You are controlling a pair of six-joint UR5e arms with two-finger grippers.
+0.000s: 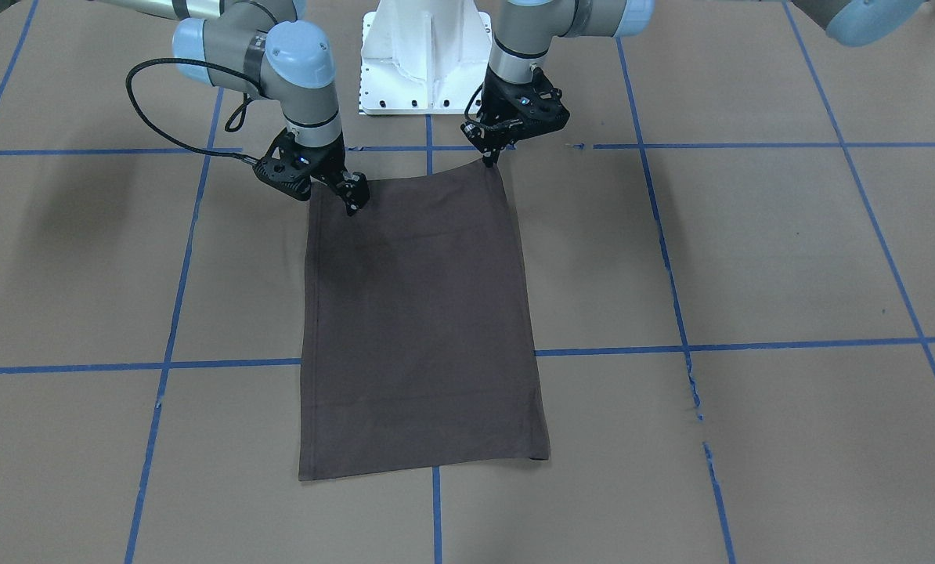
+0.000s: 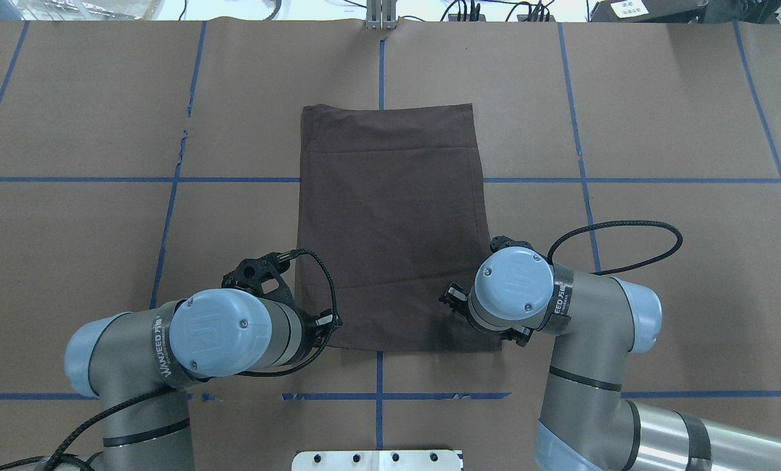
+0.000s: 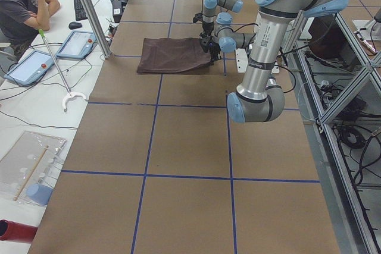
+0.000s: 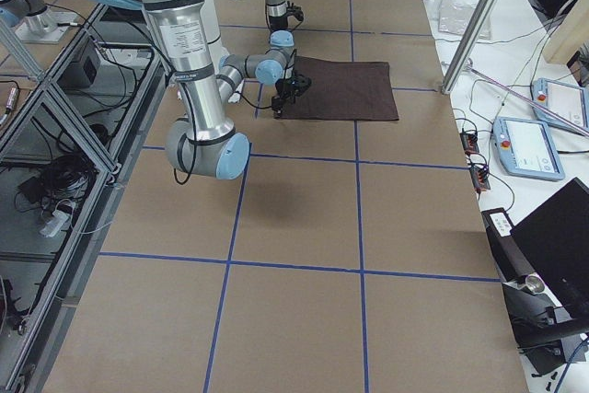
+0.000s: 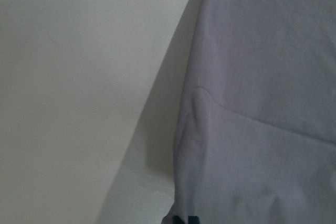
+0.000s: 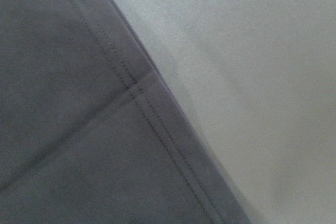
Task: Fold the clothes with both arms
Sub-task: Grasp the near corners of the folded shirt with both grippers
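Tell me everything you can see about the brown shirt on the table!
The shirt is dark grey-brown soft cloth, folded into a tall rectangle, so no sleeves or collar show. Stitched seams run near its edges. It lies on the brown table, across blue tape lines, with its corner at the left tool raised. The left tool and right tool sit by its two corners nearest the robot; the left one pinches it, the right one is open.

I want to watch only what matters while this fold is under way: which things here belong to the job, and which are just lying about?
Part of the job:
T-shirt, folded to a rectangle
left gripper and right gripper, both at its robot-side edge

Just lying about:
white pedestal base
tablet
hooked pole
seated operator
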